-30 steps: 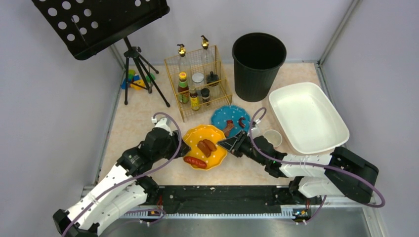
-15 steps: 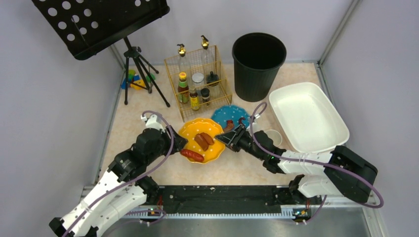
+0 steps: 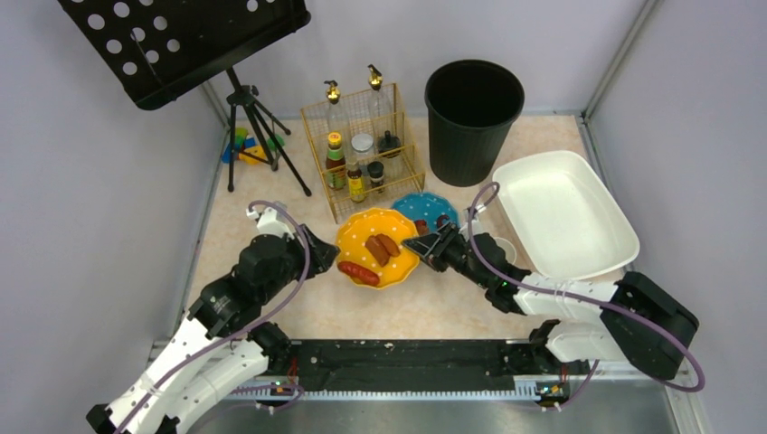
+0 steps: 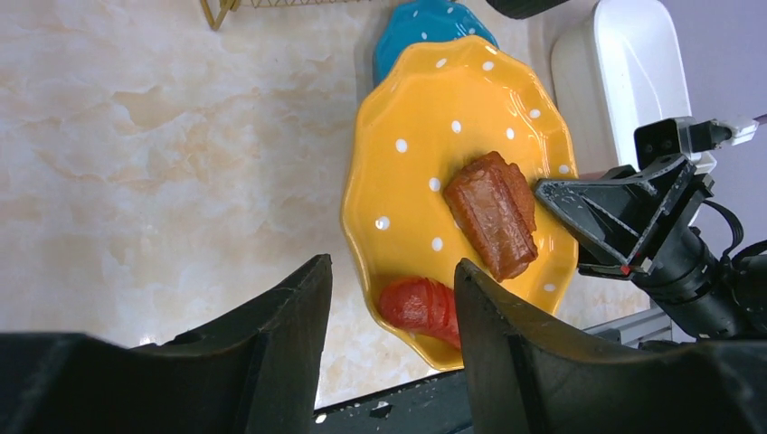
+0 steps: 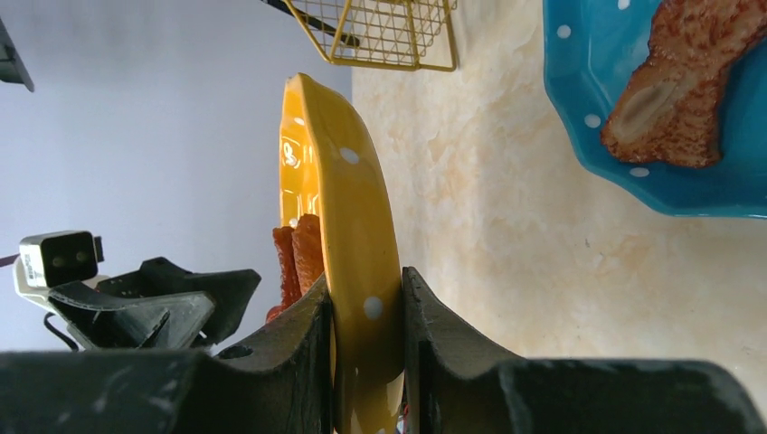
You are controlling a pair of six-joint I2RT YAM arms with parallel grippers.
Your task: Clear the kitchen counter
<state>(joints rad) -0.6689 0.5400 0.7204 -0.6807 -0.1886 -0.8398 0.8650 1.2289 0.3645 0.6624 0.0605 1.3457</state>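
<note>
The right end effector [image 3: 423, 246] is clamped on the right rim of a yellow polka-dot plate [image 3: 357, 237]. The plate sits over the middle of the kitchen counter [image 3: 244, 226], the mottled beige surface under everything, and carries brown sausages [image 3: 383, 248] and a red one [image 3: 359, 272]. The left end effector [image 3: 312, 244] stands open just beside the plate's left rim, apart from it. The plate's far rim overlaps a blue plate [image 3: 418, 208].

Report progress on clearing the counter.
Done: nothing visible; the white tub is empty. In hand: the right gripper clamps the yellow plate of sausages by its rim; the left gripper is open beside it. Left: this plate, the blue plate with food on the counter.
</note>
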